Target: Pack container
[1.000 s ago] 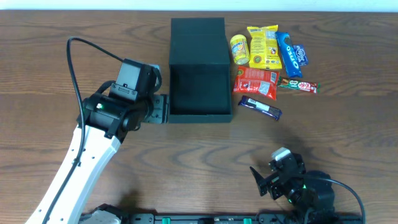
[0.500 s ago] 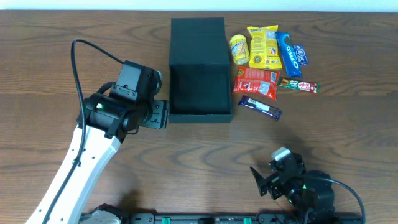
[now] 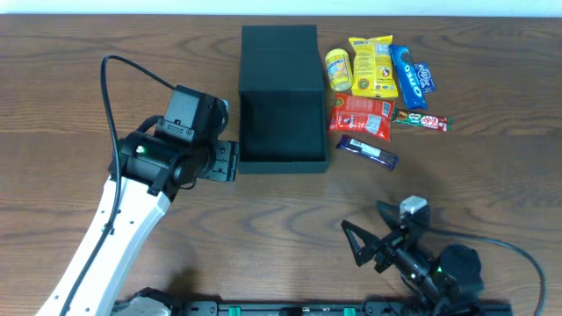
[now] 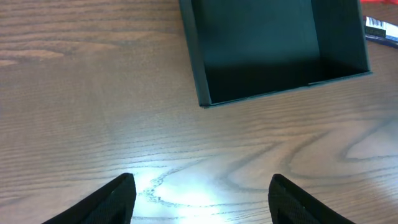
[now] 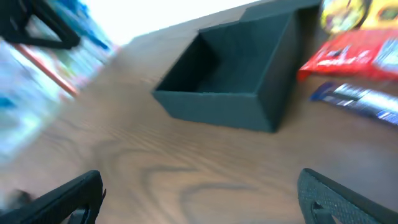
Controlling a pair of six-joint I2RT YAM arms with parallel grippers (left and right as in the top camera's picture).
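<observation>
The container [image 3: 283, 132], a matte black square box, stands open at the table's middle with its flap lid [image 3: 279, 53] folded back. In the left wrist view its hollow inside [image 4: 261, 50] shows nothing in it. My left gripper [image 3: 228, 163] hovers just off the box's near-left corner, open, with only bare wood between its fingers [image 4: 121, 198]. My right gripper [image 3: 362, 219] is low at the front right, wide open and pointing toward the box's front wall [image 5: 211, 109]. Nothing lies between its fingertips [image 5: 74, 194].
Snack packets lie right of the box: a round yellow one [image 3: 338, 68], a yellow bag [image 3: 372, 66], a blue Oreo pack [image 3: 404, 76], a small blue packet [image 3: 424, 77], a red packet [image 3: 361, 117], a green-red bar [image 3: 420, 120] and a dark blue bar [image 3: 368, 152].
My right arm has swung out from its folded pose, and its gripper now reaches left and forward. My left gripper drew slightly back toward the table's front.
</observation>
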